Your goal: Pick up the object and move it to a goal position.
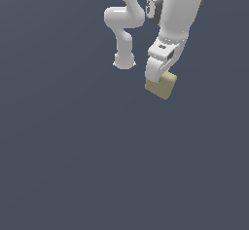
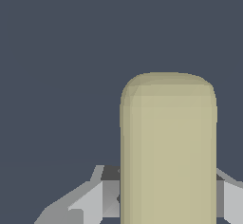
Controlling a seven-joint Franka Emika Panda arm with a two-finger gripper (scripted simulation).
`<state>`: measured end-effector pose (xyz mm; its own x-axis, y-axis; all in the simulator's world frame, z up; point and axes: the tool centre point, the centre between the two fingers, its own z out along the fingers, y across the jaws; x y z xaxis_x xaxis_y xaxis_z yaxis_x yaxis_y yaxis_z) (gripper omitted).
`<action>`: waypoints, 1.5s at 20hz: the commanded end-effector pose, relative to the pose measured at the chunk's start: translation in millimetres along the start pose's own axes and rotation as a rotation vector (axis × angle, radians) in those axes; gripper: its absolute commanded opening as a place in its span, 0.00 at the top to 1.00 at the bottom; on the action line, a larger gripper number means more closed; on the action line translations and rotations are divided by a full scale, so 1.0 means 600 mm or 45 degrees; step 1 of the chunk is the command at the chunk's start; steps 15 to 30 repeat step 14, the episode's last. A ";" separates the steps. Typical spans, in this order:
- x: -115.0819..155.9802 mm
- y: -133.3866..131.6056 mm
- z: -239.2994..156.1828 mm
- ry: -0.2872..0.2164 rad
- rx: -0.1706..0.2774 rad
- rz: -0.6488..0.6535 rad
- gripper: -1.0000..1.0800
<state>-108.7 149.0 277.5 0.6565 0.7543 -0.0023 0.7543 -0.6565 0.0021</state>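
In the exterior view the 1 white gripper is at upper right, above the floor, jaws closed against the tan object. The grasp appears done; no goal marker shows, so carrying remains.

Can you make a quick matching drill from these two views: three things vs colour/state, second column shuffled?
Column 1:
1. block
2. claw
3. floor

Column 2:
A. white, glossy, closed around something
B. flat dark blue-grey
C. pale tan, rounded edges, held between two fingers

Pairs: 1-C, 2-A, 3-B.

In the wrist view the block fills the space between the claw's grey fingers.
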 end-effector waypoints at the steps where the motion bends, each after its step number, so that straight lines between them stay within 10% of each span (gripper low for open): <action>1: 0.003 -0.025 -0.019 0.001 0.001 0.001 1.00; 30: 0.011 -0.054 -0.044 0.003 0.003 0.001 1.00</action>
